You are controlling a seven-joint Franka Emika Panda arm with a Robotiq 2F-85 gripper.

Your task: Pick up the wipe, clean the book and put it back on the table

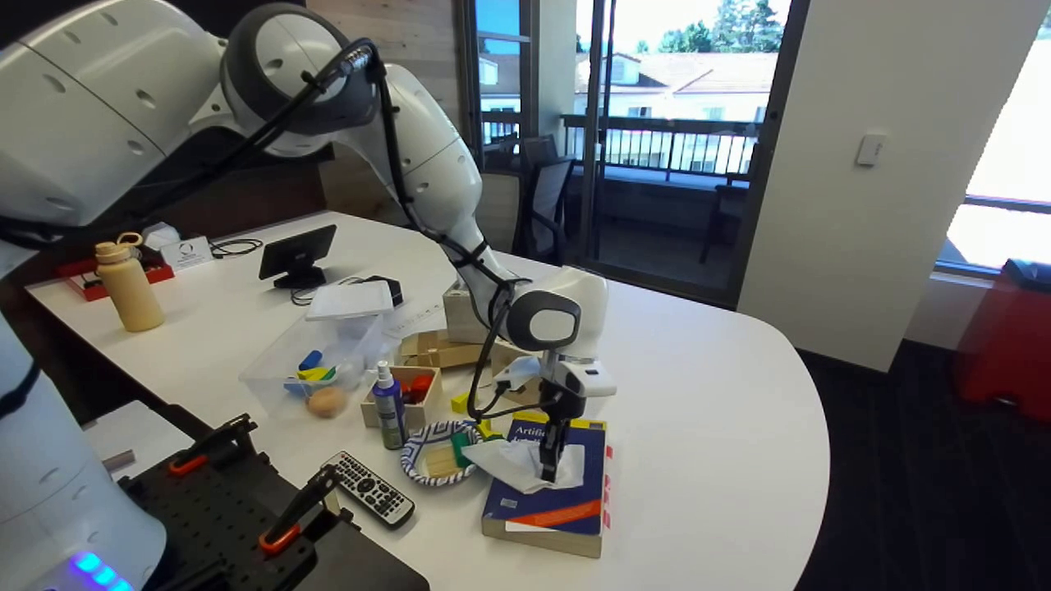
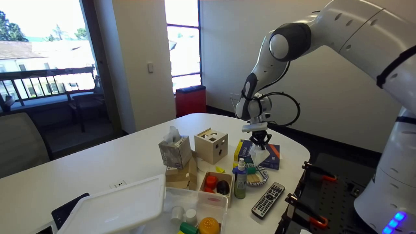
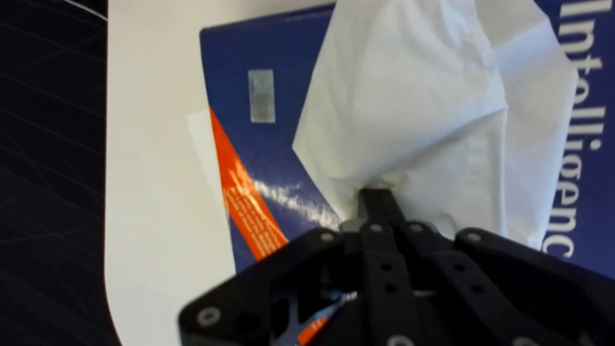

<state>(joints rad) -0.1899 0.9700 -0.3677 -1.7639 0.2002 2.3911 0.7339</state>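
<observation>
The claw (image 3: 377, 194), its jaws tight together, pinches a white wipe (image 3: 413, 115) over the blue book (image 1: 548, 503).

The wipe (image 3: 423, 110) hides part of the book (image 3: 271, 149), its small print (image 3: 250, 218) blurred.

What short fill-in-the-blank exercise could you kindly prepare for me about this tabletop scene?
1. The claw is shut on the white wipe, which spreads over part of a thick, dark blue ____.
2. The slim, many-buttoned device on the table is a ____.
3. The nozzle of the spray bottle is ____ in colour.
4. The patterned box beside the wooden cube has a ____ sticking out of its top.

Missing words: book; remote control; white; tissue.
</observation>
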